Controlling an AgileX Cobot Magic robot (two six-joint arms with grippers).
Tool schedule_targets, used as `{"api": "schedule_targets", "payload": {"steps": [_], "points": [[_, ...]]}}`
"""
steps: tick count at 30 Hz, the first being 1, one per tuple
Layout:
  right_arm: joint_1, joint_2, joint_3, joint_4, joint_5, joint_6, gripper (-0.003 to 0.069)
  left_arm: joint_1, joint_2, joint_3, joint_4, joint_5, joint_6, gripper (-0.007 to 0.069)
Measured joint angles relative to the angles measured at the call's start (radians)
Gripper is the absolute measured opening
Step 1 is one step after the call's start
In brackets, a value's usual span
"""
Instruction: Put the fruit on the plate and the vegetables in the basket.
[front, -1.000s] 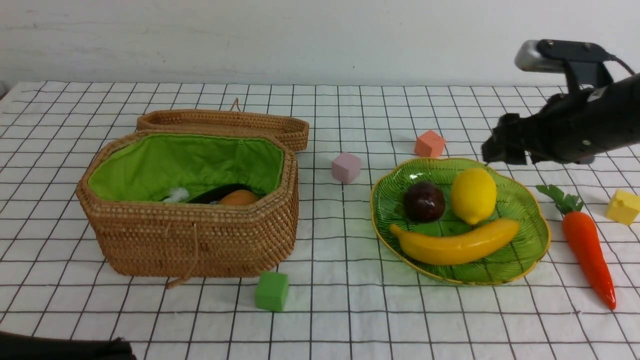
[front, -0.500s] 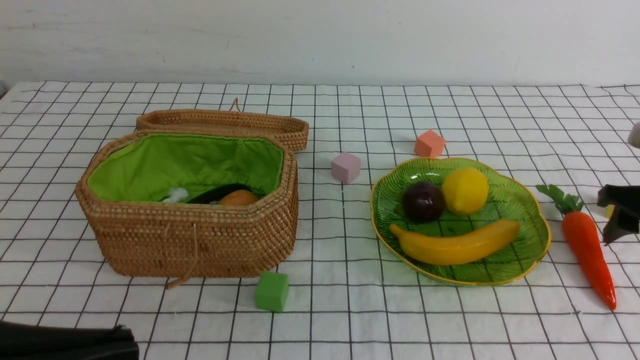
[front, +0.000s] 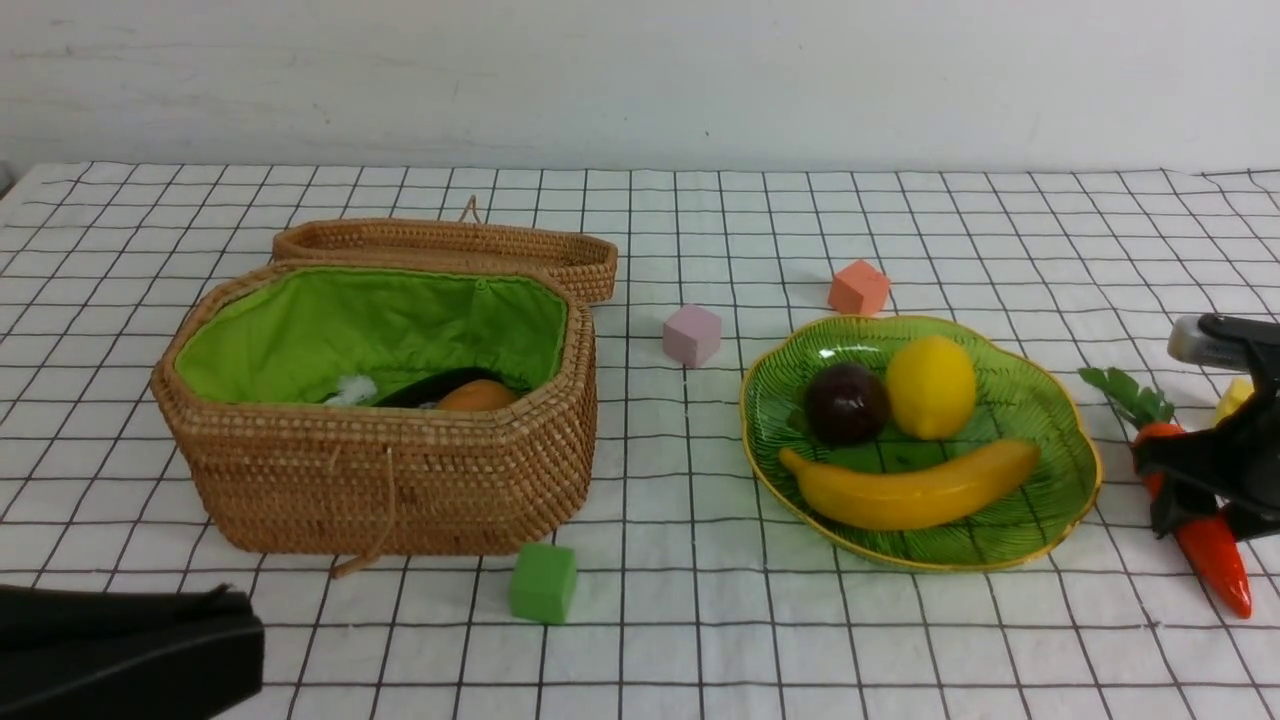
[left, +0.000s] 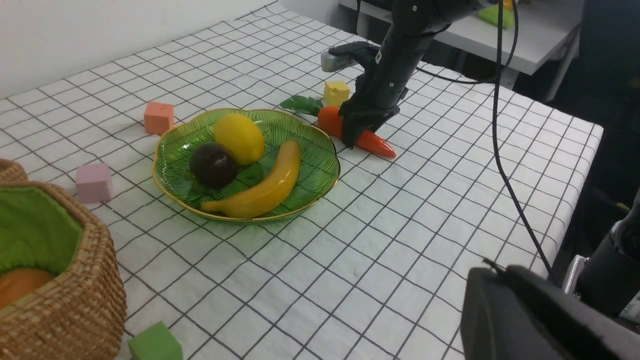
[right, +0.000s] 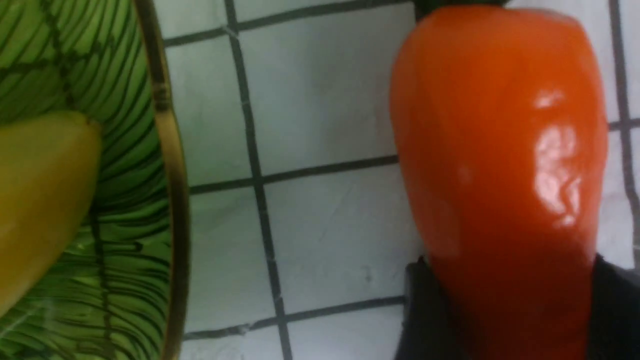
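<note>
Carrot, the orange-red toy one with green leaves (front: 1212, 555), is the only piece left to sort, as far as I can judge. It lies on the white, black-gridded surface (front: 700, 640) just beside the right edge of the shallow green glass plate with the wavy gold rim (front: 1045, 400), well apart from the large tan wicker basket with bright green lining (front: 400, 480) over on the left. My right tool (front: 1200, 505) is down over it, dark jaws standing on either side of its thick upper part and right against it in the right wrist view. Whether they clamp it I cannot tell, and the carrot lies on the cloth. The fruit half looks done: the long curved yellow banana (front: 910, 490), the round yellow lemon (front: 930, 385) and the dark maroon mangosteen (front: 848, 402) all sit on the plate. Inside the open basket I make out the glossy dark eggplant (front: 440, 385) and the lumpy orange-brown potato (front: 478, 396), low behind the near wall. My left tool (front: 150, 645) is shut, parked at the near left corner. What remains, I judge, is one lift, a carry across past the plate, and a drop into the basket.
</note>
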Motion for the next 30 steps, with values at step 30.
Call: {"api": "schedule_targets", "payload": {"steps": [30], "points": [[0.823,-0.034,-0.642,0.429,0.095,-0.558,0.0297,0.000,0.000,0.000,0.642,0.107,-0.724,0.0013]]}}
